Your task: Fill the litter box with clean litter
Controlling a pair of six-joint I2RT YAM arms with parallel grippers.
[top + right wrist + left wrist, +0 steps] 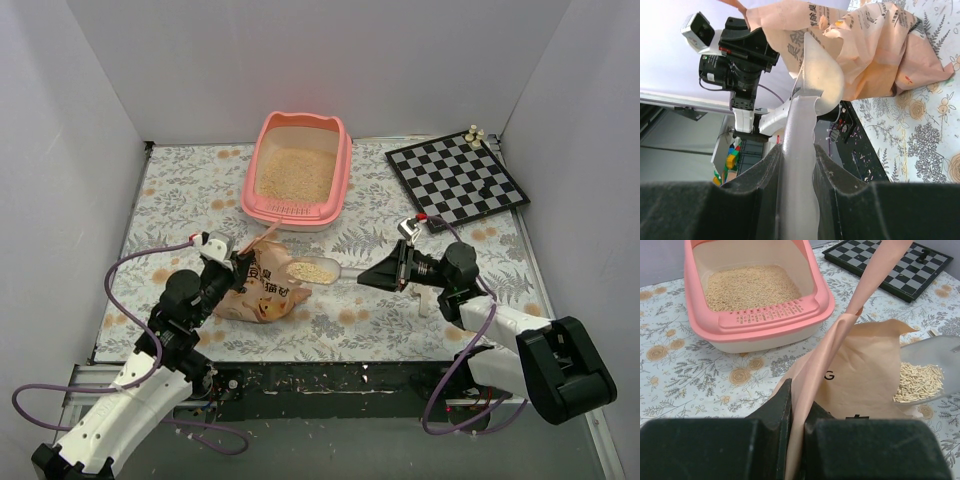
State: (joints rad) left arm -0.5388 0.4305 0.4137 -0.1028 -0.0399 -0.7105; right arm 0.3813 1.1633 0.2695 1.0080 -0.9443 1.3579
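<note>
Quick update from us. Our left gripper (797, 407) is pinched tight on a flap of the orange-tan litter bag (262, 292). The thin edge is sandwiched between the two fingers and runs up out of them. The bag lies slumped on the floral table cover (180, 190) in front of our left arm, open end toward the scoop.

Our right gripper (797, 167) is clamped on the handle of the clear plastic scoop (322, 270), jaws closed right down to the handle's width. The scoop's bowl sits at the bag's mouth. We can't tell if it's touching the bag's edge or just over it. It's got a modest load of clean litter (919, 381) in it, pale beige pellets.

The pink litter box (293, 211) is at the far middle of the table, slotted ledge toward us and cat-ear end toward the back wall, well apart from the scoop. A layer of darker, tan litter already covers its floor. A chessboard (457, 180) lies to the right of the box with a few pieces on it.
</note>
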